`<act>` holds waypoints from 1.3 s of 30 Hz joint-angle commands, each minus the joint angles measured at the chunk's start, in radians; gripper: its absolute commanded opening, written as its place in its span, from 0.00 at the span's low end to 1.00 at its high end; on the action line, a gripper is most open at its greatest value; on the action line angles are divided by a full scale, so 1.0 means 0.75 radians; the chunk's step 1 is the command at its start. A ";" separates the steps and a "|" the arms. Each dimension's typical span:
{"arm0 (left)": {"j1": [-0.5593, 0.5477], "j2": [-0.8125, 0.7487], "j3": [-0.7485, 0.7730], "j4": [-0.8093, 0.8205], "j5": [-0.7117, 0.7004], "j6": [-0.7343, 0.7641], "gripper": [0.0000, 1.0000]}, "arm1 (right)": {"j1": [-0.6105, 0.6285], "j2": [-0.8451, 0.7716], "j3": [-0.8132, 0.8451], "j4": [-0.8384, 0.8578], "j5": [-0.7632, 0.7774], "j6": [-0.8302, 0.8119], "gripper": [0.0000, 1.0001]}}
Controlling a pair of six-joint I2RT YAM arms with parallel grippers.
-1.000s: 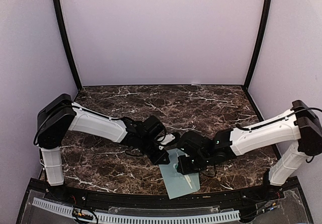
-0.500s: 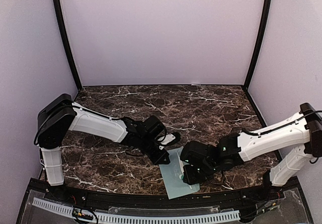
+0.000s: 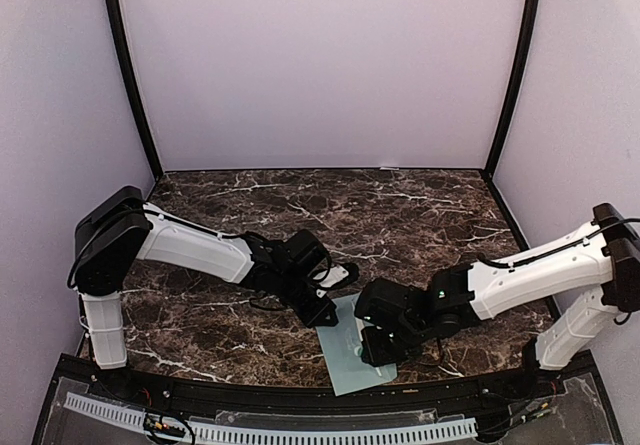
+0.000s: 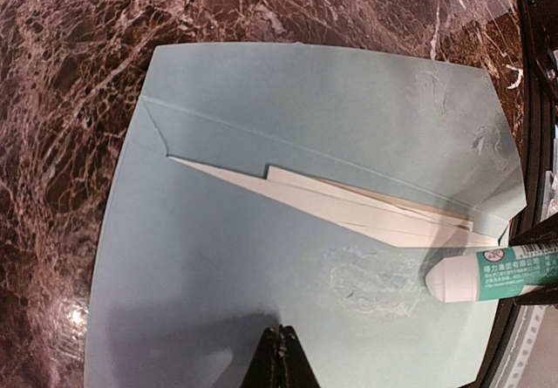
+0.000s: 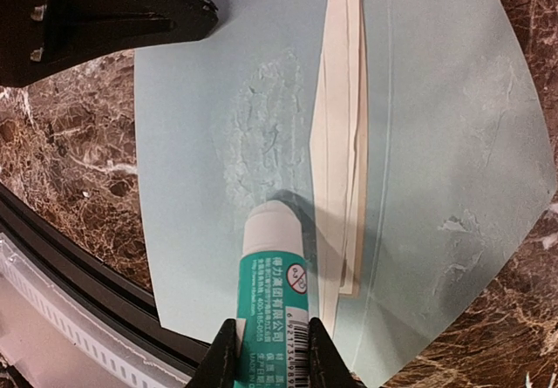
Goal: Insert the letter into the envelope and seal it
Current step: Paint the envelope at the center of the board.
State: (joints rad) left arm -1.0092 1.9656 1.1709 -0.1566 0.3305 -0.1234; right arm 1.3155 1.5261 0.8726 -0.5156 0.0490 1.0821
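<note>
Envelope (image 4: 261, 257), pale teal, lies flat on the dark marble worktop (image 3: 400, 215), close to the near edge and between your two arms. Its flap is folded open and lies flat on the worktop too. In the top view (image 3: 350, 365) most of it is hidden under the two arms.

The letter (image 4: 366, 209) sits inside the pocket. Only a thin cream wedge of its edges shows at the pocket's mouth, along the flap's crease. From the right wrist (image 5: 340, 144) the same wedge appears as a few stacked paper edges.

A shiny, wrinkled glue smear (image 4: 370, 275) marks the pocket's outer face just below that wedge. A second, fainter patch of glue (image 4: 453, 100) sits on the open flap.

Your right fingers (image 5: 268, 336) grasp a white-and-green glue stick (image 5: 272, 266) by its barrel. Its white tip points at the envelope and sits at the edge of the smear, seemingly against the paper.

Your left fingers (image 4: 280, 336) are clenched together with nothing between them. Their tips are down over the pocket's face, near the envelope's edge, well apart from the glue stick. You cannot tell whether they touch the paper.
</note>
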 commanded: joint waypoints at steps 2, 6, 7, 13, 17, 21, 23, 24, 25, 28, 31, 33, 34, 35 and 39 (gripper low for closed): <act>-0.010 0.097 -0.037 -0.156 -0.083 0.017 0.02 | -0.034 0.070 0.016 -0.021 0.002 -0.029 0.03; -0.010 0.099 -0.036 -0.157 -0.083 0.018 0.02 | -0.057 0.090 0.021 -0.013 0.003 -0.057 0.03; -0.010 0.099 -0.036 -0.157 -0.084 0.019 0.02 | -0.063 0.094 0.026 -0.013 0.005 -0.063 0.03; -0.010 0.102 -0.034 -0.159 -0.085 0.019 0.02 | -0.105 0.139 0.055 -0.010 0.021 -0.109 0.03; -0.010 0.102 -0.033 -0.160 -0.085 0.018 0.02 | -0.129 0.180 0.083 -0.017 0.040 -0.140 0.03; -0.010 0.102 -0.030 -0.162 -0.084 0.018 0.01 | -0.147 0.209 0.095 -0.028 0.067 -0.154 0.03; -0.011 0.102 -0.029 -0.162 -0.083 0.018 0.01 | -0.165 0.215 0.090 -0.005 0.068 -0.157 0.03; -0.012 0.102 -0.029 -0.161 -0.083 0.019 0.01 | -0.170 0.216 0.087 0.008 0.063 -0.161 0.03; -0.012 0.102 -0.029 -0.161 -0.082 0.018 0.01 | -0.176 0.217 0.085 0.023 0.060 -0.163 0.03; -0.011 0.102 -0.031 -0.163 -0.083 0.019 0.01 | -0.185 0.223 0.097 0.042 0.065 -0.170 0.03; -0.010 0.102 -0.029 -0.162 -0.084 0.018 0.01 | -0.198 0.229 0.104 0.042 0.072 -0.180 0.03; -0.010 0.102 -0.030 -0.163 -0.085 0.019 0.01 | -0.202 0.230 0.106 0.043 0.070 -0.188 0.03; -0.011 0.102 -0.031 -0.163 -0.086 0.019 0.01 | -0.203 0.226 0.106 0.041 0.070 -0.189 0.03; -0.012 0.103 -0.031 -0.164 -0.087 0.019 0.01 | -0.203 0.222 0.103 0.038 0.071 -0.189 0.03; -0.011 0.102 -0.030 -0.164 -0.088 0.018 0.01 | -0.206 0.186 0.077 0.015 0.084 -0.178 0.03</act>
State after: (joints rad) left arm -1.0080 1.9697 1.1778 -0.1638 0.3305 -0.1425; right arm 1.1954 1.6390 0.9672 -0.4622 0.0422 0.9470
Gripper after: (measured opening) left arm 0.009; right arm 0.201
